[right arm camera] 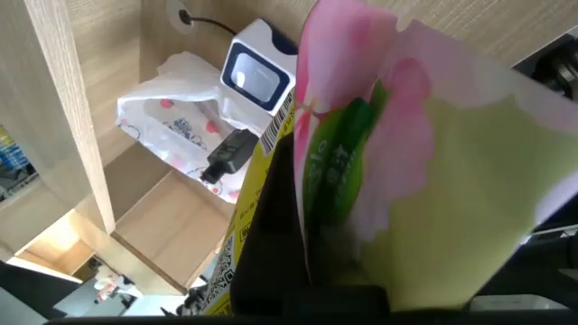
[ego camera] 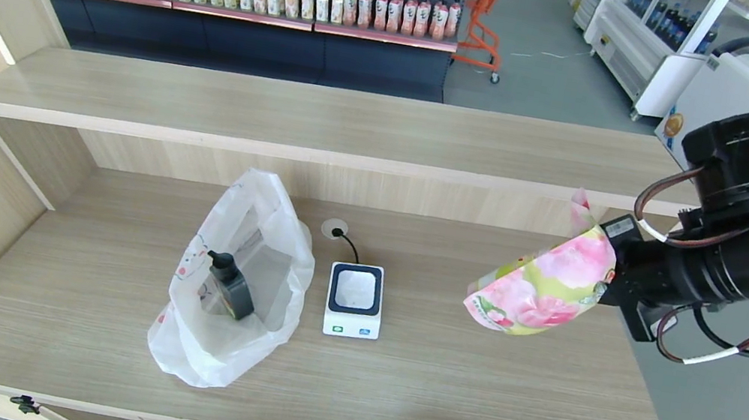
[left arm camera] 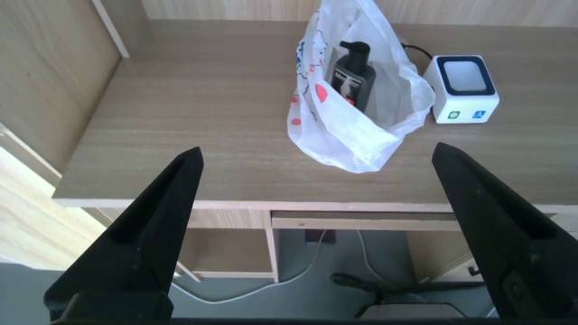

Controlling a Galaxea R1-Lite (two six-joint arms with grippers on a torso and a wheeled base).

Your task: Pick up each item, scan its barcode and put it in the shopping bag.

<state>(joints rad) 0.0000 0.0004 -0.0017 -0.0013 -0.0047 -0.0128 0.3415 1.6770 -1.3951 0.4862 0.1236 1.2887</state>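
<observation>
I count one pouch (ego camera: 545,284), one shopping bag (ego camera: 278,239), one pump bottle (ego camera: 231,285) and one scanner (ego camera: 355,299), all on or over the wooden counter (ego camera: 467,385).

My right gripper (ego camera: 605,279) is clamped on the pouch's upper end and holds it in the air over the counter's right end. That is at about 3 o'clock from the scanner and well apart from it. The pouch is soft and glossy, with big pink blossoms on a yellow-green ground. It has a pinched pink corner at the top and hangs tilted, its lower end pointing toward the scanner. In the right wrist view a yellow strip with bar stripes runs beside it; I cannot tell whether that strip belongs to the pouch.

My left gripper (left arm camera: 318,153) is spread wide with nothing between its two dark fingers (left arm camera: 153,226), and it hangs off the counter's near edge.

The bag is thin, white and translucent, with its mouth open, and it lies at 9 o'clock from the scanner, just beside it. The dark pump bottle stands inside it. The scanner is a white box with a dark-framed window facing up. One black cable (ego camera: 347,243) runs from it toward 11 o'clock into a round port (ego camera: 334,228).
</observation>
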